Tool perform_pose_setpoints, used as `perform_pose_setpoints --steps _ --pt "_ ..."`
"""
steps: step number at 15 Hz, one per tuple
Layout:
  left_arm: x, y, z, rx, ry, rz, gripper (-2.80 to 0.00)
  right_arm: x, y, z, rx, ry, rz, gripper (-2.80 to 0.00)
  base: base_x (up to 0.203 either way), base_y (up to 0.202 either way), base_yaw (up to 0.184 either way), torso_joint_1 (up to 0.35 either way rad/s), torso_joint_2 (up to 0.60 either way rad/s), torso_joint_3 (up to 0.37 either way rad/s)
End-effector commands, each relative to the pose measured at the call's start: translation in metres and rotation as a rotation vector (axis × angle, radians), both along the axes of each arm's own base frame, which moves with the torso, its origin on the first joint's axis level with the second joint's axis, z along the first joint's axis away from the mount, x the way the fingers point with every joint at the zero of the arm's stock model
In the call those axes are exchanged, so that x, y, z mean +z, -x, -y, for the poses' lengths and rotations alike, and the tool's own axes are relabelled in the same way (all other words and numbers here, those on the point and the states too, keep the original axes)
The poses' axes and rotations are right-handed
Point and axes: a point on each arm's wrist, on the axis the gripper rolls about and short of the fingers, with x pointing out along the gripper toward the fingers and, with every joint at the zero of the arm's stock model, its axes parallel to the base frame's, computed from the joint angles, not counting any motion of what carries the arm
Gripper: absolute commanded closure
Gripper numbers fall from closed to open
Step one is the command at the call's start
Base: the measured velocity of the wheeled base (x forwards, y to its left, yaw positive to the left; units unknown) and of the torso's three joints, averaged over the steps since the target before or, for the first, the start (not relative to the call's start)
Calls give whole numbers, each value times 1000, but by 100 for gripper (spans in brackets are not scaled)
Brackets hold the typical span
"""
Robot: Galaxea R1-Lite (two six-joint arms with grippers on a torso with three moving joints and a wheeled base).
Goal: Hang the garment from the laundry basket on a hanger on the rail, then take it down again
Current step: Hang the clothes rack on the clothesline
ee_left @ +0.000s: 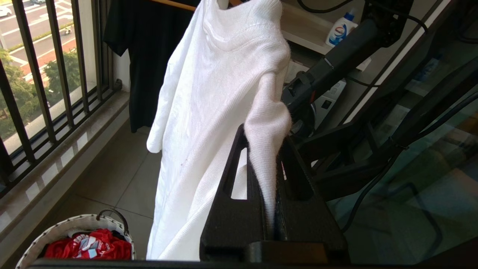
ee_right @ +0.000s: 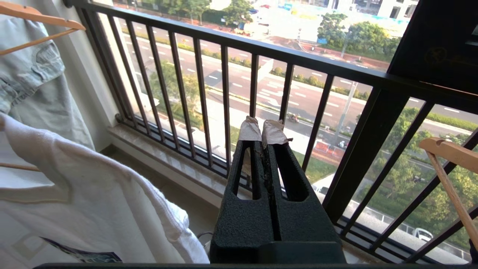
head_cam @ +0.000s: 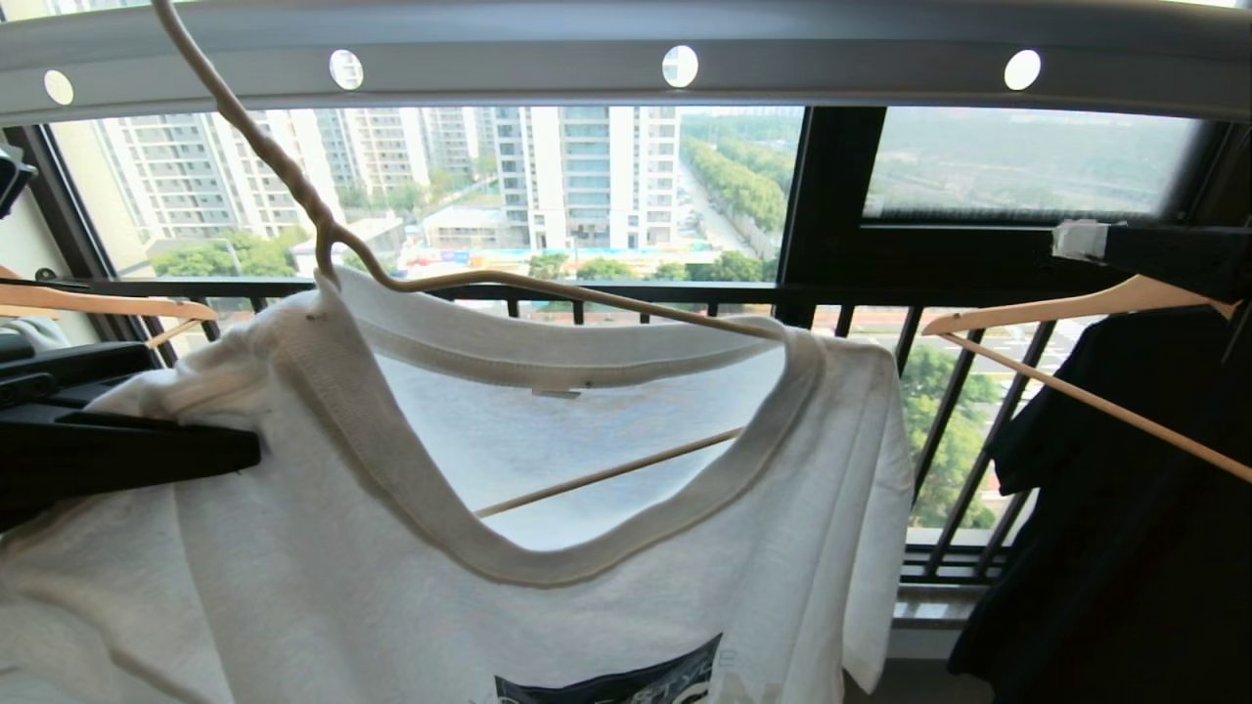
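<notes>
We see the white T-shirt [head_cam: 587, 548] draped on the thin cream hanger [head_cam: 284, 176], whose long hook rises to the grey rail [head_cam: 626, 59] with its row of round holes. One hanger arm shows above the ribbed neck, and the lower bar crosses behind the neck opening. The dark blue chest print sits at the bottom edge of the head view.

Our left tool [ee_left: 267, 149] is clenched on a bunched fold of the T-shirt at its left shoulder, the cloth pinched between the two black fingers. Our right tool [ee_right: 263, 130] is clenched on nothing, its taped tips together, pointing at the black window guard [ee_right: 257, 86] to the right of the T-shirt and apart from it.

Down on the tiled floor, the laundry basket [ee_left: 44, 231] holds a red cloth [ee_left: 89, 244]. A black shirt [head_cam: 1125, 508] hangs on a wooden hanger [head_cam: 1076, 313] to the right.
</notes>
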Motion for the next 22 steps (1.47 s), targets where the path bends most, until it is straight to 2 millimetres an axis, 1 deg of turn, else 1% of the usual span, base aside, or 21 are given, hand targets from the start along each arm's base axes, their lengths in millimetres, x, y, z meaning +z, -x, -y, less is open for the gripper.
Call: perform_pose_setpoints --steps 1,6,9,10,12,14,16,18,22 --pt "0 0 0 -8 1 -2 0 3 6 1 14 -7 18 0 0 0 0 0 0 0" --pt "-1 3 0 -7 0 4 0 3 7 0 22 -9 17 0 0 0 0 0 0 0" --pt "1 13 -2 16 -1 25 0 6 11 0 25 -14 30 0 0 0 0 0 0 0" --pt "1 20 -3 31 -1 37 0 6 12 1 24 -15 32 0 0 0 0 0 0 0" --pt "3 28 -3 50 -2 51 0 8 15 2 25 -19 42 0 0 0 0 0 0 0" --pt "5 34 -3 111 -3 66 0 10 16 2 26 -24 49 0 0 0 0 0 0 0" --pt "-1 43 -3 166 -4 65 0 10 16 2 25 -24 49 0 0 0 0 0 0 0" --pt "-4 49 -3 277 -1 59 0 10 15 2 26 -23 47 0 0 0 0 0 0 0" --pt "-11 53 -4 447 6 27 0 11 16 2 22 -25 52 0 0 0 0 0 0 0"
